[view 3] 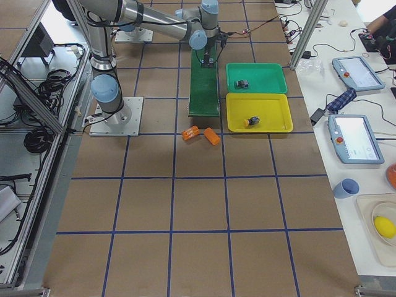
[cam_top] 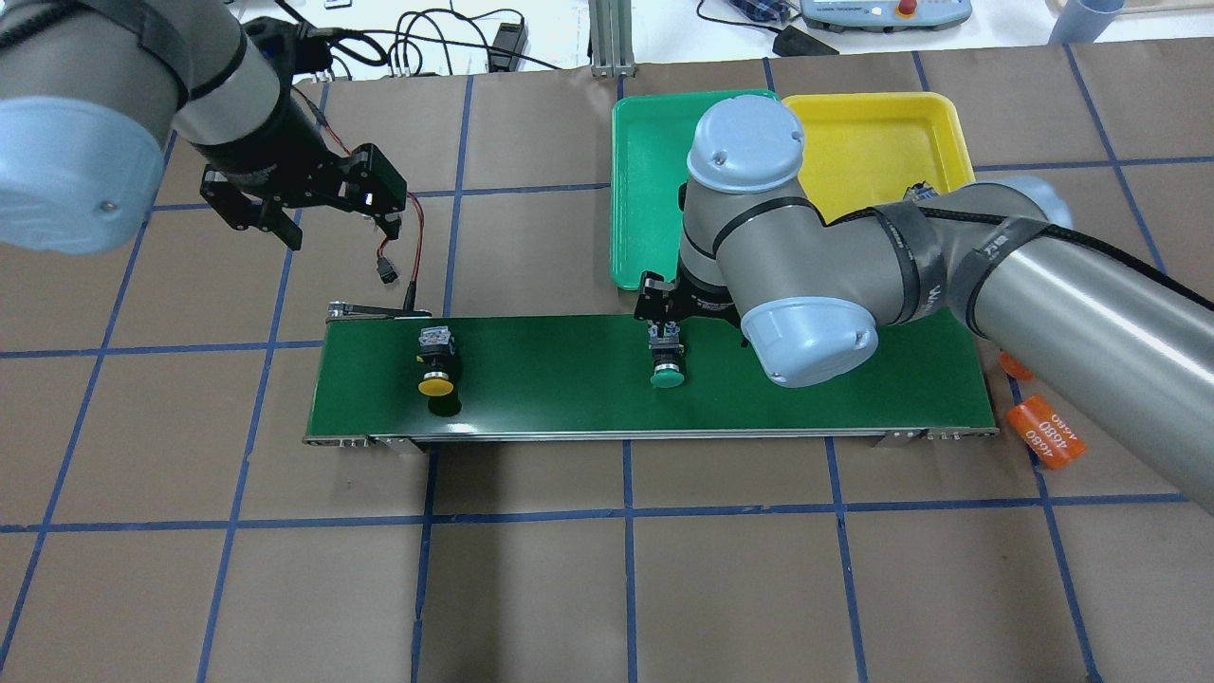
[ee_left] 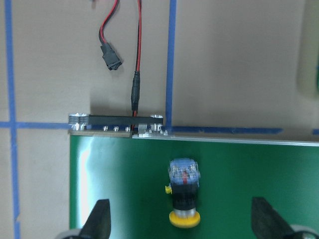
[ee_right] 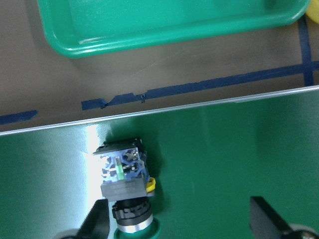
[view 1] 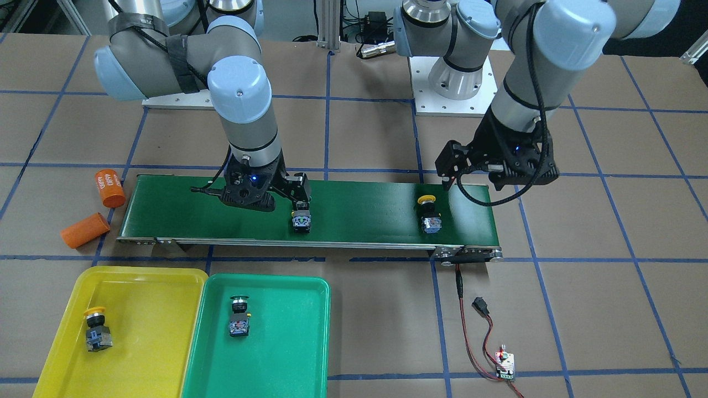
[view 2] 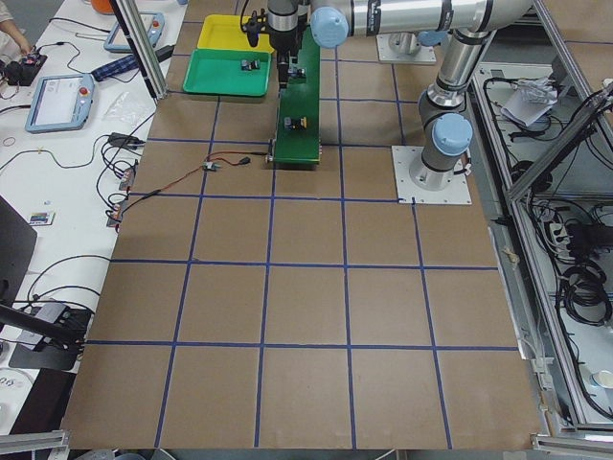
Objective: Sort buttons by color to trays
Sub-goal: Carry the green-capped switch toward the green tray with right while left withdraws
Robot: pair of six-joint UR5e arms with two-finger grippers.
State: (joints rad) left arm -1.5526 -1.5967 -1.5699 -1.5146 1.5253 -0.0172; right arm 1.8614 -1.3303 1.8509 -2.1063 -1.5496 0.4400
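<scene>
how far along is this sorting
Halfway. Done: a yellow button in the yellow tray, a green button in the green tray. In hand: the open right gripper is low over the second green button on the conveyor belt, not gripping. Left: that one and the second yellow button, below the open left gripper.

Green-capped button (ee_right: 122,174): its cap is cut off by the right wrist view's bottom edge. In the front-facing view the right gripper (view 1: 300,198) hides the cap.
Green tray (cam_top: 645,190): overhead, the right arm (cam_top: 854,275) covers its near corner and hides the green tray's button (view 1: 239,318). The front-facing view's bottom edge cuts the tray.
Yellow tray (cam_top: 882,142): overhead, its near side lies under the same arm. The yellow tray's button (view 1: 97,331) is all but hidden there.
Orange cylinders (cam_top: 1043,436): overhead, 1 of the 2 is mostly under the arm.
Left gripper (ee_left: 183,219): only 2 fingertips show at the left wrist view's bottom edge.
Yellow-capped button (ee_left: 183,191): slightly blurred in the left wrist view.
Side views: the buttons (view 3: 252,119) are too small to tell details.
</scene>
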